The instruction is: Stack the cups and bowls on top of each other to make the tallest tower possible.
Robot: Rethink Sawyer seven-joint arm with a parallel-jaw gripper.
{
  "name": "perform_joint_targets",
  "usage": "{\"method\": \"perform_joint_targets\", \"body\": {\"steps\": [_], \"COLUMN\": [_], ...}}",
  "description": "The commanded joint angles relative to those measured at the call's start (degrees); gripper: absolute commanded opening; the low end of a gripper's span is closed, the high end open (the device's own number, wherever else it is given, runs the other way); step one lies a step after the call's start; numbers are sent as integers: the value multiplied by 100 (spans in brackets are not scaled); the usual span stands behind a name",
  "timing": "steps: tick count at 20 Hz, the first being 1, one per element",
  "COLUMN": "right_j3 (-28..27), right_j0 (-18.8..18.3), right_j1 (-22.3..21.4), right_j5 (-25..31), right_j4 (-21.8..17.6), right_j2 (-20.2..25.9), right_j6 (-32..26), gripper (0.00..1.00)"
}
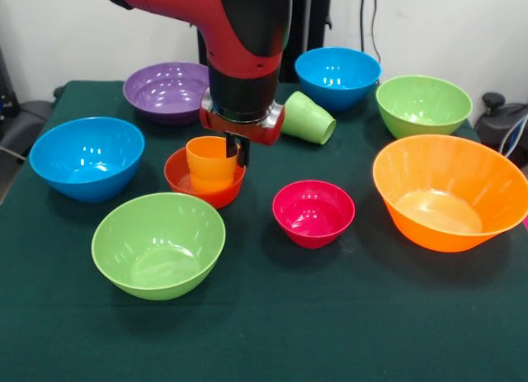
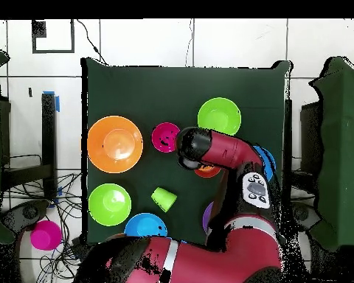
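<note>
The orange cup (image 1: 208, 163) stands upright inside the small red-orange bowl (image 1: 186, 182) at the table's middle. My gripper (image 1: 234, 151) comes straight down onto the cup's right rim. In the overhead view the arm covers the gripper, and only an edge of the red-orange bowl (image 2: 207, 172) shows. The magenta bowl (image 1: 313, 213) sits alone on the cloth to the right of that stack, also seen in the overhead view (image 2: 165, 137). The light green cup (image 1: 307, 118) lies on its side behind the gripper.
Around the stack stand a blue bowl (image 1: 87, 157), a green bowl (image 1: 158, 244), the purple bowl (image 1: 167, 91), a second blue bowl (image 1: 337, 77), a second green bowl (image 1: 423, 106) and the largest orange bowl (image 1: 452, 192).
</note>
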Motion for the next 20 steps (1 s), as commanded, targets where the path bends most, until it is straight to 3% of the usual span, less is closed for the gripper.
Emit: {"method": "perform_joint_targets", "body": {"steps": [1,9,10,13,16,20], "right_j3": [-303,-211,-181,-169,-59,135], "right_j0": [-210,-331,-350,-289,-146,-215], "right_j1": [201,379,374,346,194,167], "right_j5": [191,135,60,-132,88,-78], "right_j4": [-441,-459,-459,-519,-453,-370], "right_j2": [334,393,432,325,117,233], "right_j6": [-168,-209,-199,-85,238,269], "gripper": [0,0,100,100,100,100]}}
